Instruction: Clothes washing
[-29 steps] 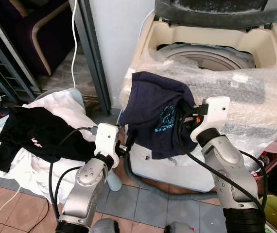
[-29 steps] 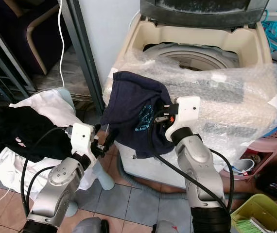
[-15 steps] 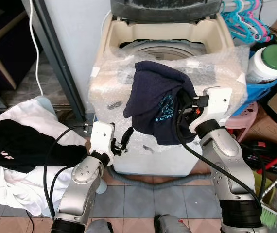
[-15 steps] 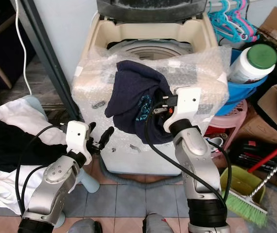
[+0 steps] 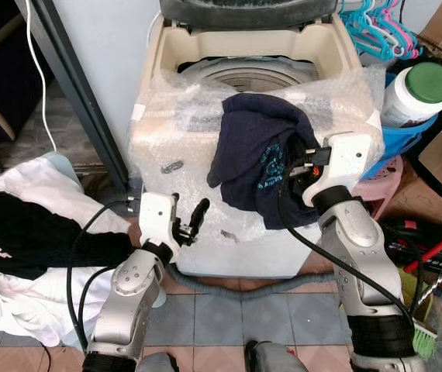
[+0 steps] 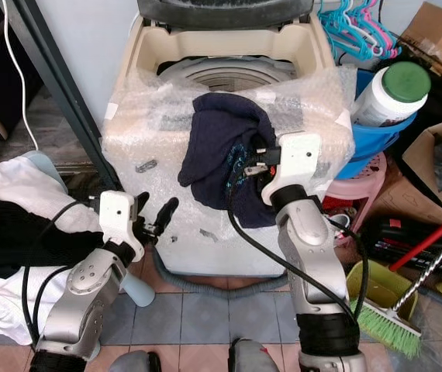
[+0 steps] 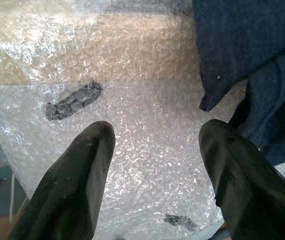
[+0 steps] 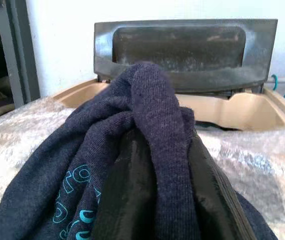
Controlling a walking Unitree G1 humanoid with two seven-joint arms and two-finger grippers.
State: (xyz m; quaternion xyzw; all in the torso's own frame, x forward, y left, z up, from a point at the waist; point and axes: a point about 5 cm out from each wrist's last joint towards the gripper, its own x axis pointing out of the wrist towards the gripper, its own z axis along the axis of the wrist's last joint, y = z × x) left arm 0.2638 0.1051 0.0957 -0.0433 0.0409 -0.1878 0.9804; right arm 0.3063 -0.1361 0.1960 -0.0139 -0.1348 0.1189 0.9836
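A navy garment [image 5: 256,155] with teal print hangs over the bubble-wrapped front edge of an open top-loading washing machine [image 5: 173,48]. My right gripper [image 8: 157,150] is shut on a fold of this garment, holding it just in front of the drum opening [image 5: 244,74]. The cloth wraps around its black fingers [image 8: 125,195]. Lower down, my left gripper [image 7: 155,135] is open with nothing between its fingers. It sits close to the machine's wrapped front panel [image 5: 205,240], below and left of the garment.
A pile of white and black laundry [image 5: 27,240] lies on a light-blue plastic chair at left, beside a dark metal post [image 5: 81,101]. At right are a green-capped white bottle [image 5: 416,91] in a blue basin [image 5: 407,136], teal hangers [image 5: 376,31], a pink basket [image 5: 380,186] and a broom [image 5: 438,287].
The whole view has swung right, bringing the machine to the centre. The right gripper still holds the navy garment, now nearer the middle of the machine's front instead of its left corner.
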